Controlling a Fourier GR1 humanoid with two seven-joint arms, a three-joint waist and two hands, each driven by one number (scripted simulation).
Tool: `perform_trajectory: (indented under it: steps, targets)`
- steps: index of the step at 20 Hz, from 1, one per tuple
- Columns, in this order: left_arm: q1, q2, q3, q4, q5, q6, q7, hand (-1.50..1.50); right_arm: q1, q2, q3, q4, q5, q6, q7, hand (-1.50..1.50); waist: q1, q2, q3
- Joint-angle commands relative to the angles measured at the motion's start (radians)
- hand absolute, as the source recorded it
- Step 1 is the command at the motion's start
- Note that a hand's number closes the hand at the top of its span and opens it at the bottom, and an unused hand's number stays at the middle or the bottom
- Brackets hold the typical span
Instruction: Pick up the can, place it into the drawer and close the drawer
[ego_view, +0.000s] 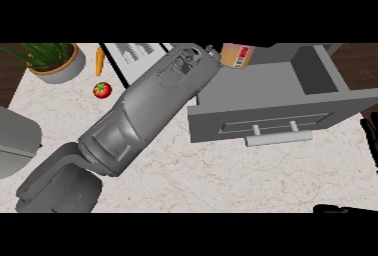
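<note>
The can (238, 55), orange and beige with a label, hangs at the far left corner of the open grey drawer (325, 75), right at the picture's top. My left forearm runs from the lower left up to it. Only a dark sliver of my left hand (211, 49) shows, over the can's top end; the wrist hides the rest. The drawer stands pulled out toward me, its front and pale handle (280, 137) facing the near side. Black fingers of my right hand (370, 142) rest at the right edge, beside the drawer front.
A potted plant (52, 60) stands at the far left, with a carrot (99, 61) and a tomato (102, 90) near it. A striped white sheet (136, 54) lies under my left arm. A grey rounded object (15, 142) sits at the left edge.
</note>
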Motion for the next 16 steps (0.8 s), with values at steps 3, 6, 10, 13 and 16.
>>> perform_trajectory:
  steps: [3, 6, 10, 13, 16]
  targets:
    - [0.039, 0.000, -0.048, 0.052, 0.020, -0.024, -0.069, 1.50, -0.037, -0.008, 0.000, -0.062, -0.005, -0.026, 0.065, -1.50, -0.008, 0.003, -0.001]
    - [-0.036, 0.000, -0.076, 0.062, 0.024, 0.032, -0.010, 1.50, 0.005, 0.001, 0.010, 0.031, 0.026, 0.010, -0.042, -1.50, -0.020, 0.003, 0.001]
    - [0.020, 0.000, -0.093, 0.080, 0.034, 0.076, -0.064, -1.50, -0.020, -0.028, -0.025, 0.038, -0.022, 0.028, -0.038, -1.50, -0.036, 0.009, 0.001]
    - [0.038, 0.000, -0.109, 0.075, 0.051, 0.075, -0.066, -1.50, -0.053, -0.033, -0.016, 0.021, -0.011, 0.008, 0.008, -1.50, -0.019, 0.007, -0.001]
    - [0.027, 0.000, -0.114, 0.073, 0.067, 0.108, -0.055, -1.50, -0.018, -0.036, -0.030, 0.000, -0.030, 0.020, 0.009, -1.50, -0.024, 0.002, 0.000]
